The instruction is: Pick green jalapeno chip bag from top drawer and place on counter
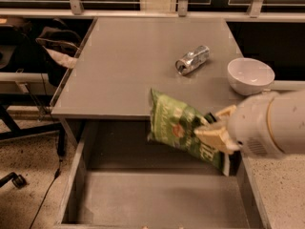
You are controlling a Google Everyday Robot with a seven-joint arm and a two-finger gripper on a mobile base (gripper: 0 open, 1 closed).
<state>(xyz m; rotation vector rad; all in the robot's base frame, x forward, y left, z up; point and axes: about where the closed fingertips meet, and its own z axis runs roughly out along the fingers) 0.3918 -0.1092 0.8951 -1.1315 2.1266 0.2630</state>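
Bag: the bag (177, 124) is up in the air, clear of the drawer floor; its top-left corner overlaps the counter's front edge, right of that edge's middle; its lower-right end hangs over the open drawer

Long axis: runs on a slant, from upper left at the counter's front edge down to lower right toward the drawer's right wall; the green face with its red-orange emblem is turned up to the camera

Gripper: the gripper (213, 134) comes in from the right side, pale fingers (217, 138) clamped across the bag's lower-right part; holding it, no slack visible; the fat white arm (274, 123) trails off the right edge of view

Bag from gripper: most of the bag sticks out to the left and up from the pinch, so the free end leads toward the counter; that's the relation that matters here

Drawer: the drawer (71, 175) is pulled open beneath the counter's front edge; its floor under the bag looks bare

Counter: the counter (128, 70) lies beyond and above the bag; broad open grey at the centre and left

Other things: a can (192, 60) lies on its side right of centre; a bowl (250, 75) sits at the right edge, just behind the arm

Next move, as I read it: lift and carry back-left onto the counter; the front-centre patch looks safest, short of the can and well left of the bowl; the risk is the leading corner snagging the front edge if the lift is too low
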